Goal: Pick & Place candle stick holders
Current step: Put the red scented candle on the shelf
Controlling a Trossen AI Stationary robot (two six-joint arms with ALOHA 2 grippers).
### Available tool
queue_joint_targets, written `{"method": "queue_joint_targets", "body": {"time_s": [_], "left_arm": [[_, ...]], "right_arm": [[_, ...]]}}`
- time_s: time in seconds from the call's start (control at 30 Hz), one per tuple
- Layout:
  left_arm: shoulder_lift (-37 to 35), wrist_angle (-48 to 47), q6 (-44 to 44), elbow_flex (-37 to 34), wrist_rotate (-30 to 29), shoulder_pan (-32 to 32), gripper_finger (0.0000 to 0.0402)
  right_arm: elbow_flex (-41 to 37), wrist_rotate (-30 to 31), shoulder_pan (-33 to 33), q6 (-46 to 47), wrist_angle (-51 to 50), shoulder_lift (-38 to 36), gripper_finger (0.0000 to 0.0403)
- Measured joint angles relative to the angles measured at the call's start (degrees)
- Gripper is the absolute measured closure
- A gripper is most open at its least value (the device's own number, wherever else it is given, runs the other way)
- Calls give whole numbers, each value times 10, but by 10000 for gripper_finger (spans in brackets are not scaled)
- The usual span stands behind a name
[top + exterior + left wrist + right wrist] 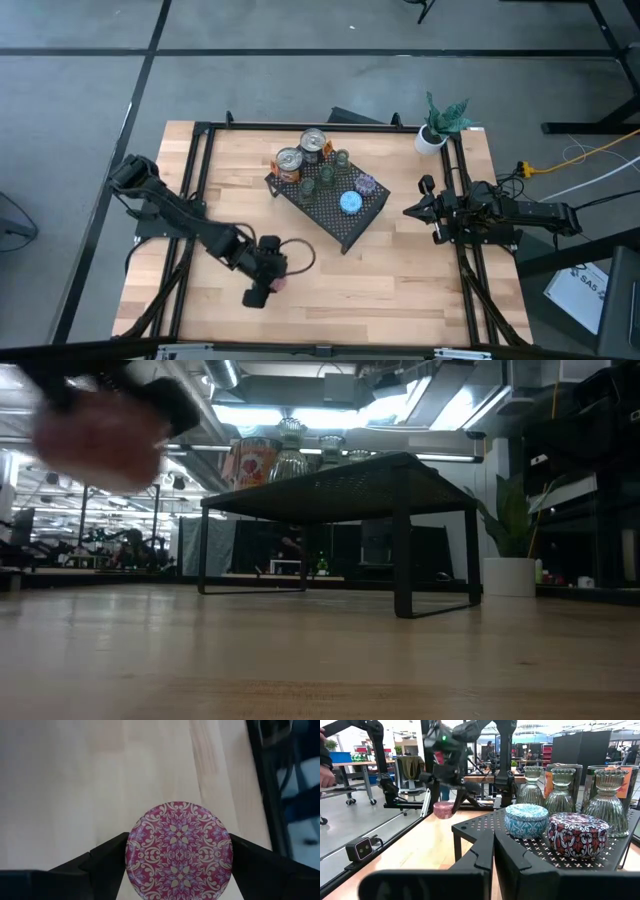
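Observation:
My left gripper is shut on the pink patterned holder near the table's front, left of the black mesh rack. In the low view the holder shows as a blur well above the tabletop. On the rack stand the blue holder, the purple holder and several olive-green glass holders. My right gripper is shut and empty at the table's right side, pointing at the rack. My left gripper pinches the pink holder's round side wall between its two fingers, one on each opposite side. The fingers come from above, pointing down, and the patterned lid faces up. The holder is lifted clear of the table.
Two food cans stand at the rack's far left corner. A white pot with a green plant stands at the table's far right corner. Black frame rails run along the table's left and right sides. Bare wood lies in front of the rack.

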Motion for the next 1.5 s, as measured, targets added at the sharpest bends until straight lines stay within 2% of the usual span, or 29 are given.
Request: {"method": "queue_joint_targets", "body": {"time_s": [0.37, 0.57, 0.73, 0.97, 1.5], "left_arm": [[0, -32, -4, 79, 0, 106, 94], [0, -32, -60, 91, 25, 144, 94], [0, -32, -92, 92, 22, 157, 94], [0, -32, -92, 92, 4, 157, 94], [-9, -30, -96, 92, 8, 177, 94]], "right_arm": [[0, 0, 0, 0, 0, 0, 387], [0, 0, 0, 0, 0, 0, 387], [0, 0, 0, 0, 0, 0, 387], [0, 0, 0, 0, 0, 0, 387], [0, 0, 0, 0, 0, 0, 387]]}}
